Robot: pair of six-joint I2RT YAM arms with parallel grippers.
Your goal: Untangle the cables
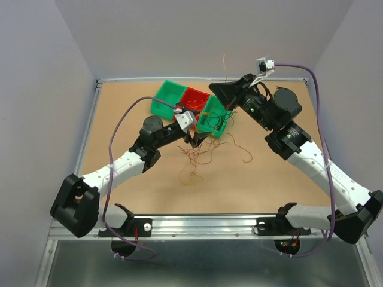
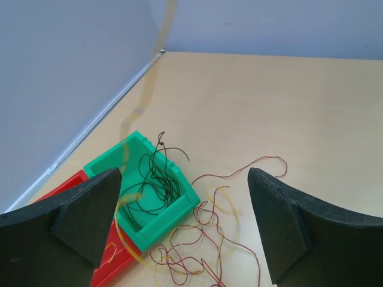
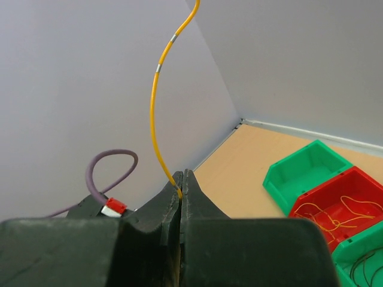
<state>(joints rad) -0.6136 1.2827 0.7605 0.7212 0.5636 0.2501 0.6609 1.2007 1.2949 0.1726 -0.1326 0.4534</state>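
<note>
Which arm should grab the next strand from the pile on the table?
Left. The left tool is open over the loose wires; the right tool is shut on a yellow wire.

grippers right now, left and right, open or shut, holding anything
Left gripper: open, holding nothing.
Right gripper: shut on a yellow wire that stands up from between its jaws.

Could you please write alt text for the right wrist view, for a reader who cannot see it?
The right hand, shut, pinches a thin yellow wire strand that arcs upward before grey walls. At right on the tan table sit an empty green plastic bin and a red plastic bin holding yellow strands.
</note>
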